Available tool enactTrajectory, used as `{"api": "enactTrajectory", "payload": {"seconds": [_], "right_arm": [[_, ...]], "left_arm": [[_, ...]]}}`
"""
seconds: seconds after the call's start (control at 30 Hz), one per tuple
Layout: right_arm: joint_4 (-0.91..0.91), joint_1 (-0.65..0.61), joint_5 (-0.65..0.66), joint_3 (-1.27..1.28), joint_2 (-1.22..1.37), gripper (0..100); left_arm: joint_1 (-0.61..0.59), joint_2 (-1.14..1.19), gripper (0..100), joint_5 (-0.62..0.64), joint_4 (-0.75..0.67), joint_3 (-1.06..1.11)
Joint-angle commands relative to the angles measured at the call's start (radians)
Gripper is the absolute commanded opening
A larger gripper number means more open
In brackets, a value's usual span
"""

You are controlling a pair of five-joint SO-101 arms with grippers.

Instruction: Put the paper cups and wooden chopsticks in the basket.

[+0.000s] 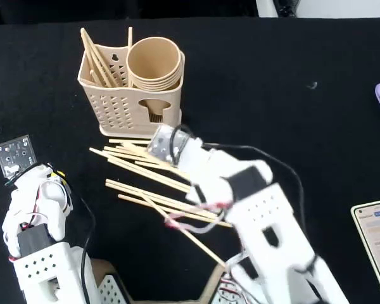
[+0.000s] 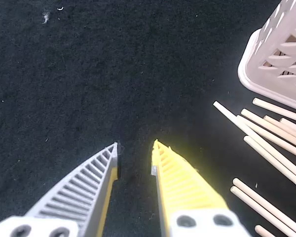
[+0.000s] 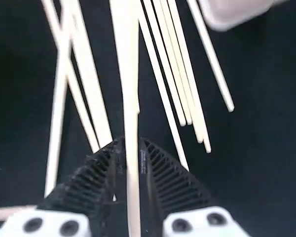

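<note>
My right tool (image 3: 130, 154) is pinched on a single wooden chopstick (image 3: 129, 98) among the loose chopsticks (image 1: 153, 190), which lie scattered on the black counter (image 1: 272, 76) just in front of the basket (image 1: 123, 107). The basket holds stacked paper cups (image 1: 153, 60) in one compartment and several leaning chopsticks (image 1: 100, 63) in the other. My left tool (image 2: 134, 157) hangs over bare counter near the pile, its fingers slightly spread and gripping nothing.

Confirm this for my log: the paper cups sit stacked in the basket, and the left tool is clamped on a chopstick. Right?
No: the right tool, not the left tool, is clamped on a chopstick, as the right wrist view shows. The paper cups sit stacked in the basket.
</note>
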Motion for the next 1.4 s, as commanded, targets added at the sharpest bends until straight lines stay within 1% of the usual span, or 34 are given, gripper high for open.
{"api": "enactTrajectory", "payload": {"seconds": [0.0,0.07,0.13,0.23,0.3,0.4,0.53,0.63,0.7,0.73,0.83,0.93,1.07,1.17,1.27,1.37], "right_arm": [[0.097,-0.176,-0.098,-0.130,-0.148,1.0],[0.120,-0.244,-0.132,-0.211,-0.200,1.0],[0.104,-0.255,-0.138,-0.288,-0.229,1.0],[0.015,-0.253,-0.144,-0.360,-0.236,1.0],[-0.110,-0.258,-0.161,-0.361,-0.236,1.0],[-0.381,-0.258,-0.245,-0.317,-0.236,1.1],[-0.896,-0.258,-0.356,-0.136,-0.214,1.1],[-1.313,-0.255,-0.362,-0.002,-0.114,1.1],[-1.502,-0.253,-0.362,0.027,0.002,1.1],[-1.550,-0.249,-0.362,0.018,0.070,1.1],[-1.628,-0.199,-0.362,-0.101,0.286,1.1],[-1.636,-0.138,-0.371,-0.295,0.498,1.1],[-1.554,-0.135,-0.411,-0.538,0.727,1.1],[-1.487,-0.114,-0.457,-0.684,0.848,1.1],[-1.409,-0.081,-0.554,-0.783,0.912,1.1],[-1.338,-0.052,-0.589,-0.826,0.932,1.1]], "left_arm": [[-0.010,-0.011,12,0.005,-0.025,-0.008],[-0.010,-0.011,12,0.005,-0.025,-0.008],[-0.010,-0.011,12,0.005,-0.025,-0.008],[-0.010,-0.011,12,0.005,-0.025,-0.008],[-0.010,-0.011,12,0.005,-0.025,-0.008],[-0.010,-0.011,12,0.005,-0.025,-0.008],[-0.010,-0.011,12,0.005,-0.025,-0.008],[-0.010,-0.011,12,0.005,-0.025,-0.008],[-0.010,-0.011,12,0.005,-0.025,-0.008],[-0.010,-0.011,12,0.005,-0.025,-0.007],[-0.007,-0.011,12,0.005,-0.025,0.001],[-0.007,-0.011,12,0.005,-0.025,0.001],[-0.008,-0.012,12,0.005,-0.026,0.001],[-0.010,-0.012,12,0.003,-0.038,0.002],[-0.010,-0.012,12,0.005,-0.035,0.002],[-0.010,-0.012,12,0.005,-0.037,0.002]]}}
